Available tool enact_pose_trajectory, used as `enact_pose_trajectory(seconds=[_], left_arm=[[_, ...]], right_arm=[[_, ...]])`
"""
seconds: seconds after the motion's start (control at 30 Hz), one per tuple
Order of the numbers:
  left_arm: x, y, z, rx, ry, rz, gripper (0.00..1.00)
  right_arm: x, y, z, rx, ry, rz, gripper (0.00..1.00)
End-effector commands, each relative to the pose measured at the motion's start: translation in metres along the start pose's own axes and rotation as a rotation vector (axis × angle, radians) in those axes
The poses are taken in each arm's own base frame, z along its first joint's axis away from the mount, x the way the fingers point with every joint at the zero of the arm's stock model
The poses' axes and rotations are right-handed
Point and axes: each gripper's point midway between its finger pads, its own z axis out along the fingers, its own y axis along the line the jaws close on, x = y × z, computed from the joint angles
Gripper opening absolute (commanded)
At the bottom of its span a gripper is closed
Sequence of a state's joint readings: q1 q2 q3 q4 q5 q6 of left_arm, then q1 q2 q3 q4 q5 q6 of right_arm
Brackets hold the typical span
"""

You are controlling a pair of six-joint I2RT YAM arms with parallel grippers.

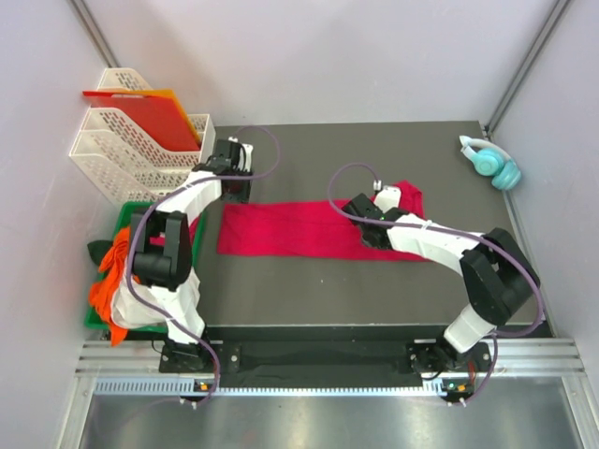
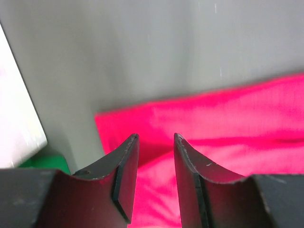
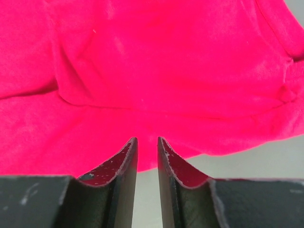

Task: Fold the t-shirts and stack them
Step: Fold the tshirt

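Top external view: we see soft crimson cloth t-shirt (image 1: 290, 229) spread flat, lightly creased, on matte dark-grey tabletop (image 1: 328, 295). Left hand (image 2: 156, 137): fingers apart, empty, over shirt's corner. Right hand (image 3: 147, 139) nearly together at shirt's edge; grip on cloth we cannot tell.

Here's the left arm (image 1: 178, 201), white shells over black joints; the right arm (image 1: 440, 245) matches, a grey-purple cable (image 1: 330, 192) looping off it; left gripper (image 2: 156, 136) shows curved matte-black fingers (image 2: 124, 166); right gripper (image 3: 147, 138), black fingers (image 3: 121, 167) scuffed, flecked white.
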State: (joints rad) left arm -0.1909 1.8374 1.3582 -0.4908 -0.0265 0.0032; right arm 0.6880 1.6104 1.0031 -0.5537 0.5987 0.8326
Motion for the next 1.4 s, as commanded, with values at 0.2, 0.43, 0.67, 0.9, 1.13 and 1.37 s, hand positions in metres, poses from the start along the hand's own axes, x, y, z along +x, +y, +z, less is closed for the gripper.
enact_pose_trajectory(seconds=[0.2, 0.43, 0.67, 0.9, 1.13, 1.37], left_arm=[[-0.047, 0.01, 0.046, -0.043, -0.038, -0.01, 0.4], [-0.045, 0.003, 0.032, -0.009, -0.074, -0.002, 0.4], [-0.038, 0.008, 0.023, -0.021, -0.075, 0.002, 0.41], [-0.029, 0.01, 0.033, -0.024, -0.015, -0.017, 0.39], [-0.014, -0.006, 0.005, 0.057, -0.041, -0.047, 0.4], [0.012, -0.004, 0.011, 0.037, 0.011, -0.028, 0.39]], right_arm=[[0.023, -0.03, -0.018, 0.043, 0.003, 0.032, 0.17], [0.015, -0.045, -0.024, 0.069, -0.029, 0.06, 0.2], [0.014, -0.042, -0.023, 0.068, -0.022, 0.056, 0.2], [0.015, -0.047, -0.025, 0.077, -0.024, 0.057, 0.2], [0.02, -0.053, -0.026, 0.089, -0.017, 0.058, 0.2], [0.02, -0.054, -0.025, 0.094, -0.023, 0.063, 0.2]])
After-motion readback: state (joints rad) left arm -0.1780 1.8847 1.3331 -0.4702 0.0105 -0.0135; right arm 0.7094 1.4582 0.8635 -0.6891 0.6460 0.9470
